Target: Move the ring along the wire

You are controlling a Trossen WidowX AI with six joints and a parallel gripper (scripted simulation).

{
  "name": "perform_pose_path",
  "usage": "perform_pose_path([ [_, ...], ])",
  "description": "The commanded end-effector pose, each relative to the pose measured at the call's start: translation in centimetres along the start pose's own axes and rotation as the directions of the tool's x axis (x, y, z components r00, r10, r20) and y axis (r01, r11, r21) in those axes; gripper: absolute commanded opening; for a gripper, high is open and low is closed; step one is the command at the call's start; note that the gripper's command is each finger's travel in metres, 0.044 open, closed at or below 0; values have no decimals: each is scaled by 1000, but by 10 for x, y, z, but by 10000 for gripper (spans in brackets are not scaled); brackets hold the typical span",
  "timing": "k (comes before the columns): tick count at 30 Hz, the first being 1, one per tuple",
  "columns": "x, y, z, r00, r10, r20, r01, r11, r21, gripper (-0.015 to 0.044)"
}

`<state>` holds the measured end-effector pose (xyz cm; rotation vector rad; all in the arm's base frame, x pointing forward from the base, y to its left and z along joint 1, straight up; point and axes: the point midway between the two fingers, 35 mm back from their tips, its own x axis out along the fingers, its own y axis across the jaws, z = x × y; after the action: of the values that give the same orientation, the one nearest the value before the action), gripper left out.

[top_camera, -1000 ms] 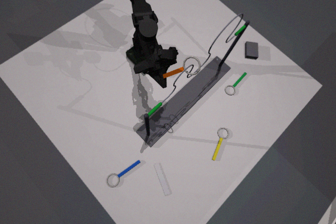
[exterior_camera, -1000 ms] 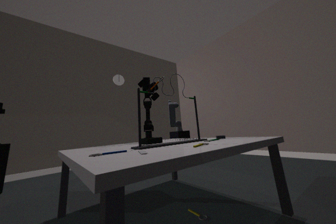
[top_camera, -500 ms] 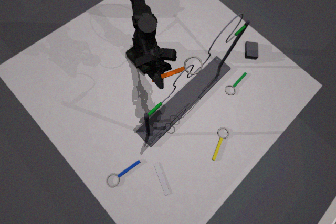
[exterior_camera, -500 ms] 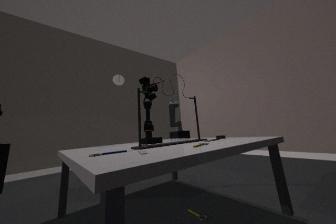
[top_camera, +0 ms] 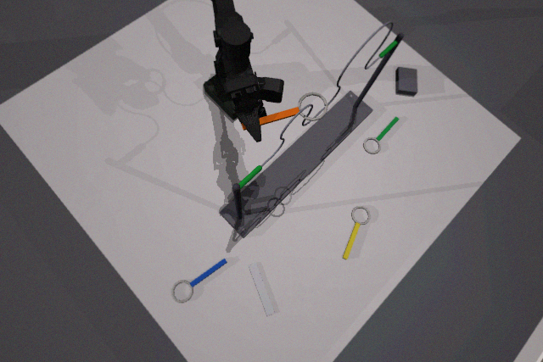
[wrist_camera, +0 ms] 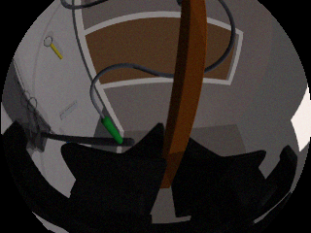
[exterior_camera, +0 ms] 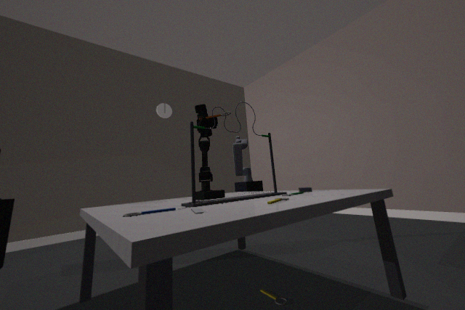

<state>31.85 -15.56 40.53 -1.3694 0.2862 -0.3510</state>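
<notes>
My gripper (top_camera: 257, 123) (wrist_camera: 163, 127) is shut on the orange handle (top_camera: 280, 116) (exterior_camera: 214, 115) (wrist_camera: 190, 73), high above the table. The ring (top_camera: 312, 92) (exterior_camera: 226, 113) appears to surround the grey wire (top_camera: 359, 49) (exterior_camera: 255, 117) (wrist_camera: 92, 89) on the inner side of the lower hump; in the wrist view it is out of frame. The handle crosses the hump in view; I cannot tell if anything touches. One green part (top_camera: 250, 176) (exterior_camera: 198, 126) (wrist_camera: 112, 130) is at the near post (top_camera: 238, 211) (exterior_camera: 192, 164). The other green part (top_camera: 389, 49) (exterior_camera: 265, 136) is at the far post (top_camera: 372, 77) (exterior_camera: 272, 164).
A grey base plate (top_camera: 302, 143) joins the posts. On the table lie a dark block (top_camera: 406, 80), a green-handled ring tool (top_camera: 388, 128), a yellow-handled one (top_camera: 351, 240), a blue-handled one (top_camera: 209, 272) and a pale flat strip (top_camera: 262, 288).
</notes>
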Motion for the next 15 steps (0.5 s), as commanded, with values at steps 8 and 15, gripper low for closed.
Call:
perform_pose_path([
  [8,-1,-14,0,994,-111,20,113,974,-195,-150],
  [15,-1,-22,2,983,-176,47,182,933,-311,-150],
])
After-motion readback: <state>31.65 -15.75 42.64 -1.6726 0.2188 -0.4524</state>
